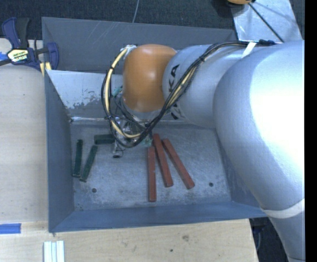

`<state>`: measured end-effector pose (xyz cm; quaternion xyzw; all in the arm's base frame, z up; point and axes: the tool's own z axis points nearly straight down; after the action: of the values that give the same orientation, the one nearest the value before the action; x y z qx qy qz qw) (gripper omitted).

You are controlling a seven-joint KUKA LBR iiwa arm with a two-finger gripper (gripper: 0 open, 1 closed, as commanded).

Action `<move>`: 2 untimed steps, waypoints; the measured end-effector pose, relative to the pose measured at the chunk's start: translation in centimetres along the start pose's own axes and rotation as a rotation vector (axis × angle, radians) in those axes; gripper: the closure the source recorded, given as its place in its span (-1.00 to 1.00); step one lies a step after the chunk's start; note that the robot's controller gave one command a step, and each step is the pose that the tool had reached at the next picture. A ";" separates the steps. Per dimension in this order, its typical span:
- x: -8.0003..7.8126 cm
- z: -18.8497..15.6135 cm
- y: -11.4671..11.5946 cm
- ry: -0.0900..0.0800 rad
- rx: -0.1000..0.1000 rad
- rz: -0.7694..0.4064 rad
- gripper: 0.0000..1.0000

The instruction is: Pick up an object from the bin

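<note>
The gripper (117, 150) hangs low between dark green sticks (78, 157) and red-brown sticks (151, 176) — open or closed, I can't tell.

Grey metal bin (57, 162): matt, with a scuffed, speckled floor. Reddish-brown bars (161, 165) and dark green bars (84, 160): dull, smooth-faced, material not discernible. Arm casing (245, 97): smooth, silver-grey, softly sheened. Orange cover (144, 78): smooth, faintly glossy.
</note>
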<state>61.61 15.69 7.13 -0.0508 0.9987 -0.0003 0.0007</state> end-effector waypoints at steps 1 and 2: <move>-0.9 -8.6 -2.8 -0.002 0.000 -0.006 1.00; -0.9 -8.6 -2.8 -0.002 -0.001 -0.006 1.00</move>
<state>62.73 13.00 15.75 -0.0539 0.9985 0.0000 0.0017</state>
